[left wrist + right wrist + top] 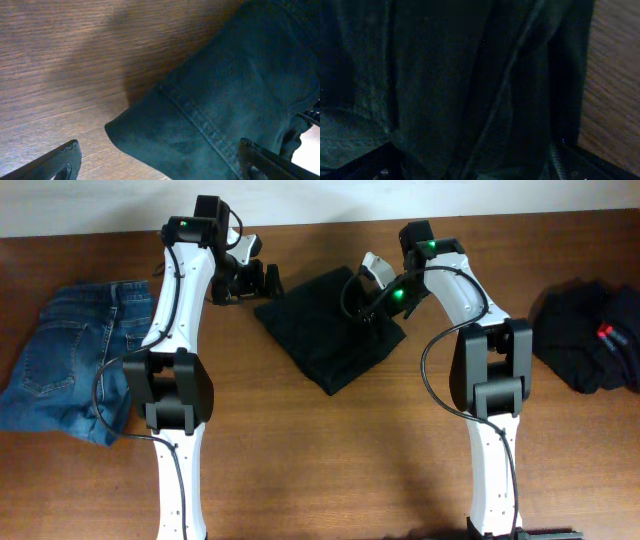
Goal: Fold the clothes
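1. One counter [330, 480] carries everything. The black trousers [320, 335] lie at its middle toward the back, in a compact, skewed rectangle.
2. Those trousers look nearly folded, so I judge the step in hand to be a last fold or a squaring-up. Take two corners evenly, catch every layer, and lay them over without dragging the pile.
3. A pair of blue jeans [70, 365] lies flat at the left edge, well apart.
4. A heap of black clothes [580, 330] sits unfolded at the right edge and is probably next.
5. The left end effector [255, 280] hovers spread wide and empty at the trousers' back-left corner. The right end effector [375, 305], equally wide and empty, hangs over their right part. Nothing blocks either, though the arms stand close together.
6. A small red label [608, 334] marks the heap.
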Controlling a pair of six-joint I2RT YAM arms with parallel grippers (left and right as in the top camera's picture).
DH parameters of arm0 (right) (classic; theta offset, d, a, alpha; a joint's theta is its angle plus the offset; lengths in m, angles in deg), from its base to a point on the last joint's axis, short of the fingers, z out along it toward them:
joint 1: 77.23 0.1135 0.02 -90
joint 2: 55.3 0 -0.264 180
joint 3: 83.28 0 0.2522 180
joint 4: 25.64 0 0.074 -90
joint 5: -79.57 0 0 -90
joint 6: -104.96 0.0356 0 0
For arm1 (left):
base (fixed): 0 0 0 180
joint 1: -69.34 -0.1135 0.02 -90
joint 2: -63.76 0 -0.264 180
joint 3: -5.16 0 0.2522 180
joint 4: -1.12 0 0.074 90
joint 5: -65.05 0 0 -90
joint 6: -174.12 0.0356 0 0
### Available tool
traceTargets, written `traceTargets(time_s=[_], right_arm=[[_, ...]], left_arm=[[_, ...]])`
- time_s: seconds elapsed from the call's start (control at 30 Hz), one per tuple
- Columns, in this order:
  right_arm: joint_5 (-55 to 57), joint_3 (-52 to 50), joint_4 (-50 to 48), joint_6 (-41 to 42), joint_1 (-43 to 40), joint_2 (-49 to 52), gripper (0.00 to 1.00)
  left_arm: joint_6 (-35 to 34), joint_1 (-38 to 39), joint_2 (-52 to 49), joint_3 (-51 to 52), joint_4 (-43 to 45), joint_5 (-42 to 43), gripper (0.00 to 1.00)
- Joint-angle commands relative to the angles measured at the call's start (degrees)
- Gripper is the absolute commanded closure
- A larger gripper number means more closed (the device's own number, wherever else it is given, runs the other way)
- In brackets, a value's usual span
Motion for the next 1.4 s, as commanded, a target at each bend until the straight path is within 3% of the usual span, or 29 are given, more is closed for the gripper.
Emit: traceTargets(time_s=[0.0, 0.27, 0.3, 0.6, 0.77, 1.13, 1.37], right_arm=[[-1.4, -2.23, 2.58, 0.55, 1.99, 5.35, 0.06], [-4.98, -2.23, 4.26, 0.61, 2.67, 5.33, 0.93], [-5.22, -2.23, 4.61, 0.61, 2.67, 5.35, 0.96], [-8.37, -2.23, 8.02, 6.19, 2.71, 5.35, 0.96], [-8.37, -2.23, 8.28, 6.21, 2.78, 5.35, 0.96], [-8.33, -2.23, 9.09, 6.19, 2.75, 5.35, 0.96], [-8.33, -2.23, 9.22, 6.19, 2.75, 5.35, 0.96]], left_arm=[[0.92, 0.17, 0.17, -0.22, -0.72, -0.44, 0.01], [0.92, 0.15, 0.17, -0.22, -3.63, -6.19, 0.01], [0.9, 0.15, 0.17, -0.22, -3.98, -6.05, 0.01], [0.83, -0.59, 0.17, -0.22, -13.46, -5.03, 0.01], [0.94, -0.33, 0.17, -0.22, -12.66, 1.27, 0.01], [-1.03, 0.17, -1.6, -0.2, -9.64, 2.23, 0.01], [-1.7, 0.55, -9.07, -0.2, -8.48, 1.25, 0.01]])
